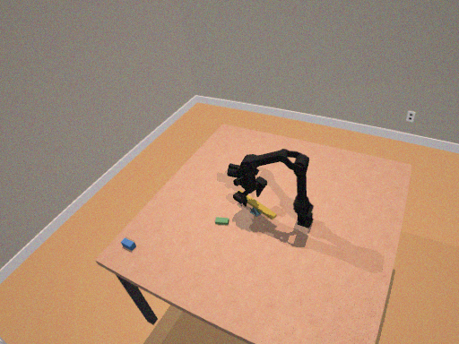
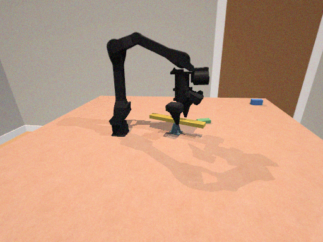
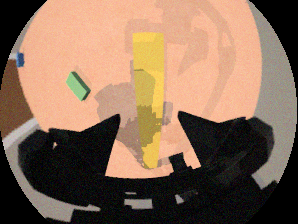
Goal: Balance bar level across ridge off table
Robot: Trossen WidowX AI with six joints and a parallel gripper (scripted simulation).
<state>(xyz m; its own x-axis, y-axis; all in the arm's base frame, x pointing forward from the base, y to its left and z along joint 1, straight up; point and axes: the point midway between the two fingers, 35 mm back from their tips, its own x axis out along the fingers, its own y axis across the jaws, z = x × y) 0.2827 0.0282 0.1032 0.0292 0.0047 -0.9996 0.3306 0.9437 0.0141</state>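
The yellow bar [image 1: 265,210] [image 2: 195,123] [image 3: 148,55] lies across the small blue-grey ridge [image 1: 255,212] [image 2: 175,130]. Both bar ends look clear of the table, with shadows below them. In the exterior view the bar slopes down to the right; whether this is tilt or perspective I cannot tell. My gripper [image 1: 252,199] [image 2: 182,120] [image 3: 149,115] is open, with one fingertip on each side of the bar and a gap to it on both sides in the wrist view. The ridge is mostly hidden under the bar in the wrist view.
A green block [image 1: 221,220] [image 2: 204,120] [image 3: 78,86] lies on the table near the bar. A blue block [image 1: 128,244] [image 2: 256,101] [image 3: 20,59] lies farther off, near a table corner. The arm's base stands on the other side of the ridge from the blue block.
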